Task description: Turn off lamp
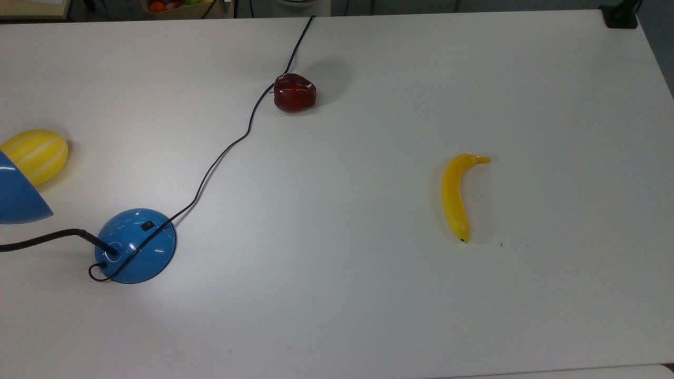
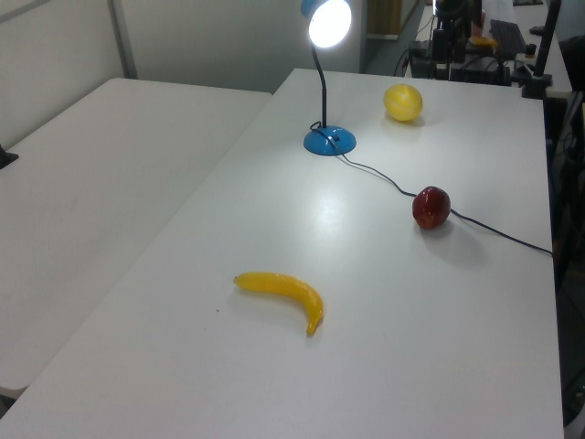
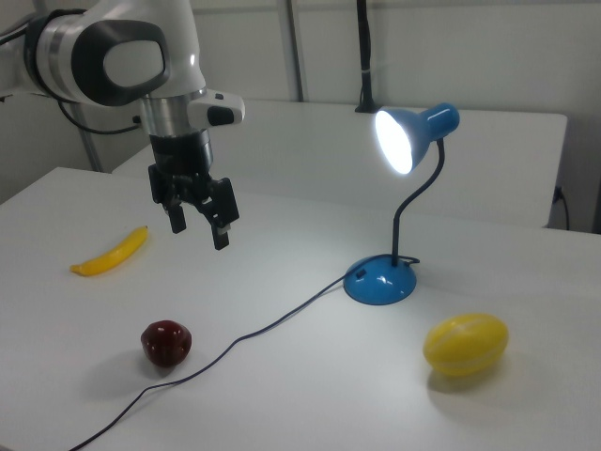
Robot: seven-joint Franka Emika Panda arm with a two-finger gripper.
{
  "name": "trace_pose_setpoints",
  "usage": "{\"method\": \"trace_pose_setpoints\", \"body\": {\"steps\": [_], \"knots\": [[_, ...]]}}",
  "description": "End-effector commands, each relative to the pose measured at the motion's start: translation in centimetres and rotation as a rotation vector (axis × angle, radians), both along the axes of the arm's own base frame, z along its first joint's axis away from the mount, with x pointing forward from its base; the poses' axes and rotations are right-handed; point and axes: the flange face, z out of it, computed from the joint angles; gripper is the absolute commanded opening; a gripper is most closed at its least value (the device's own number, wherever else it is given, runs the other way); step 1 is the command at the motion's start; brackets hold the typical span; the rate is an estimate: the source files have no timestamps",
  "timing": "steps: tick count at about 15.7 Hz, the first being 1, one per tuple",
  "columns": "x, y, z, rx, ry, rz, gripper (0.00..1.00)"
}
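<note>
In the top view the lamp (image 1: 136, 245) is cut off at the left edge, its shade partly out of frame; it stands lit on the desk (image 1: 368, 289). One melon (image 3: 466, 344), one apple (image 3: 166, 343), one banana (image 3: 111, 252). The end effector (image 3: 199, 225) hangs open, holding nothing.
</note>
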Motion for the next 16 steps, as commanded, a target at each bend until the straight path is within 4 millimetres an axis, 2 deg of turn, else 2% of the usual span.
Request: {"method": "trace_pose_setpoints", "body": {"steps": [1, 10, 14, 16], "knots": [[-0.7, 0.0, -0.7, 0.000, 0.043, 0.023, 1.00], [0.0, 0.3, -1.5, 0.001, 0.042, 0.024, 0.99], [0.5, -0.2, -1.2, 0.001, -0.001, 0.016, 0.63], [1.3, 0.1, -2.3, -0.001, 0.008, 0.021, 0.42]]}}
